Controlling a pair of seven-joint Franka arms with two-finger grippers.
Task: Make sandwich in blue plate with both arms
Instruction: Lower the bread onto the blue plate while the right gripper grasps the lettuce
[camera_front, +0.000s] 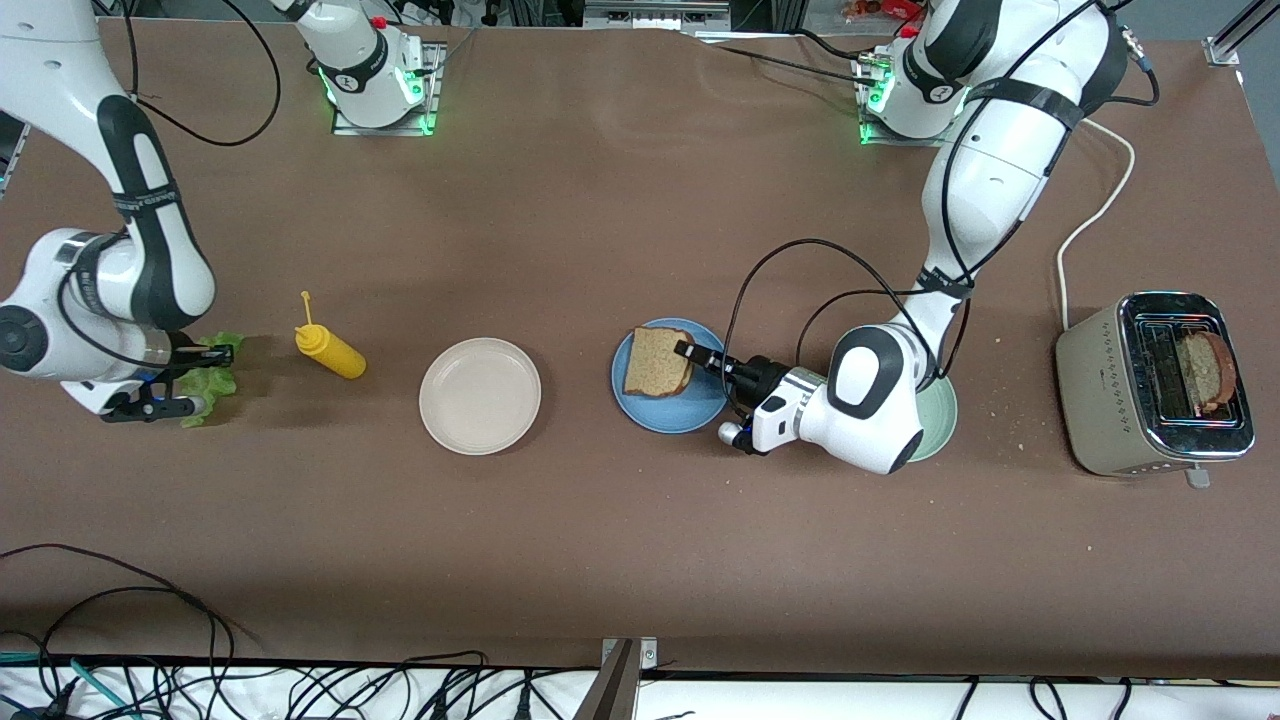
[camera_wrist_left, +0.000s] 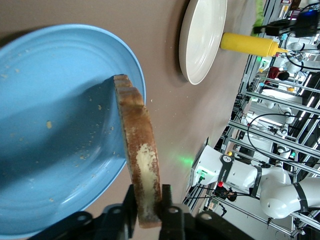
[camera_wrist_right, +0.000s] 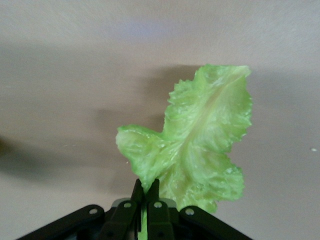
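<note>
Two grips: left gripper (camera_front: 686, 351) pinching toast (camera_front: 657, 362) over blue plate (camera_front: 668, 412); right gripper (camera_front: 200, 378) clamping lettuce (camera_front: 212, 375) near table's right-arm edge. Best releasing toast flat, centred, before bringing lettuce.

left hand (camera_wrist_left: 148, 207): low, pinching | right hand (camera_wrist_right: 146, 200): low, clamped
</note>
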